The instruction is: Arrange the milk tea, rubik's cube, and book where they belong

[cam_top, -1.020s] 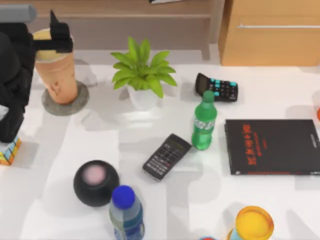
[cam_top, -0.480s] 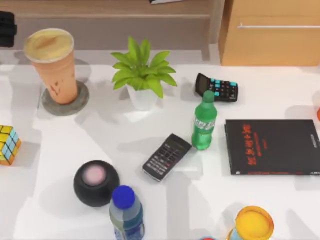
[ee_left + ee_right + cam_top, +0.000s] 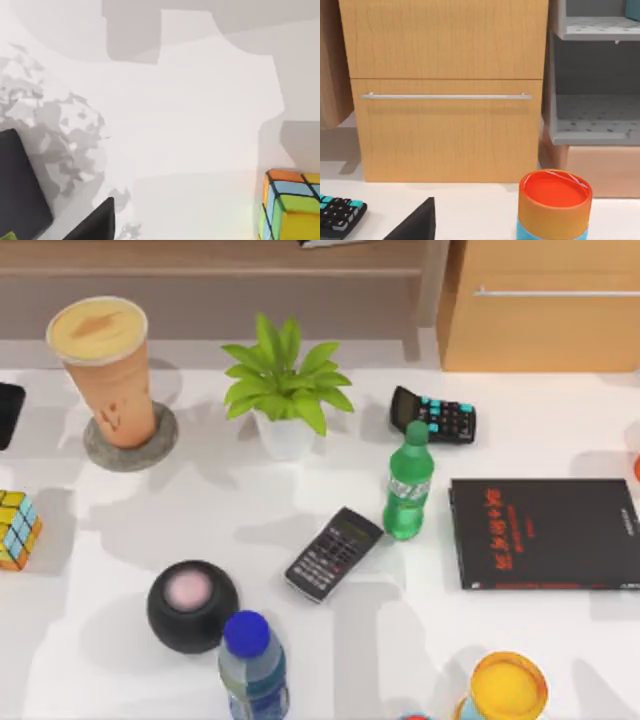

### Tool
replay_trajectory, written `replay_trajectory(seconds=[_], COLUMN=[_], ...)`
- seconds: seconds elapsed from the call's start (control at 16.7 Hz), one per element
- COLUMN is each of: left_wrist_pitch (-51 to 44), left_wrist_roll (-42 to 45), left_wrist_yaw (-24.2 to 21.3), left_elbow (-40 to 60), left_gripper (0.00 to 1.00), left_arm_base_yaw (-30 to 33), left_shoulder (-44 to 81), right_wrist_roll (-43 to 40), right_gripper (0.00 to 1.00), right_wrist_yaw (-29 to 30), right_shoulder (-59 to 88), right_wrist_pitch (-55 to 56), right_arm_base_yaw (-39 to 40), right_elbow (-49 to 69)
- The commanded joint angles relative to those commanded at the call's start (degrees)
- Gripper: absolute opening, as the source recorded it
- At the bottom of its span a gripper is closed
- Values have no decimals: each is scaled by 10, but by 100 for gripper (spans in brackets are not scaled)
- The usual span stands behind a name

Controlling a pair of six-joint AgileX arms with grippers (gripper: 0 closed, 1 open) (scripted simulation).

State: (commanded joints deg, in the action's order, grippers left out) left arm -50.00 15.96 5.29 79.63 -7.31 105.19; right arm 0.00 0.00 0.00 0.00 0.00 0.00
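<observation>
The left gripper (image 3: 5, 415) sat at the table's left edge, finger state indeterminate, with the rubik's cube (image 3: 17, 529) nearby.

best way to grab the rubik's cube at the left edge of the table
Take the rubik's cube from straight above, fingers closing on two opposite flat side faces. It sits flat on the table with its top face up and open space around it; the milk tea and black sphere stand well apart, so a top-down approach looks unobstructed.
</observation>
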Motion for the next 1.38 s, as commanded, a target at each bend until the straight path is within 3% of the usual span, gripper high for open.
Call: replay_trajectory(seconds=[0.18,0.42,0.78,1.14,1.38], left_wrist_pitch=[-100,-149,-138,-28,-20], left_wrist_roll=[1,-1,0,0,0], left_wrist_yaw=[-32,-53,-53,-54,-54], left_elbow=[13,21,10,-62,-68], left_gripper=[100,100,100,100,100], left_arm_base_yaw=[7,13,12,12,12], left_shoulder=[10,16,17,52,56], right_wrist_roll=[0,0,0,0,0], right_gripper=[100,100,100,100,100], right_wrist_yaw=[0,0,0,0,0], right_shoulder=[0,0,0,0,0], right_wrist_pitch=[0,0,0,0,0], right_arm_base_yaw=[0,0,0,0,0], right_elbow=[0,0,0,0,0])
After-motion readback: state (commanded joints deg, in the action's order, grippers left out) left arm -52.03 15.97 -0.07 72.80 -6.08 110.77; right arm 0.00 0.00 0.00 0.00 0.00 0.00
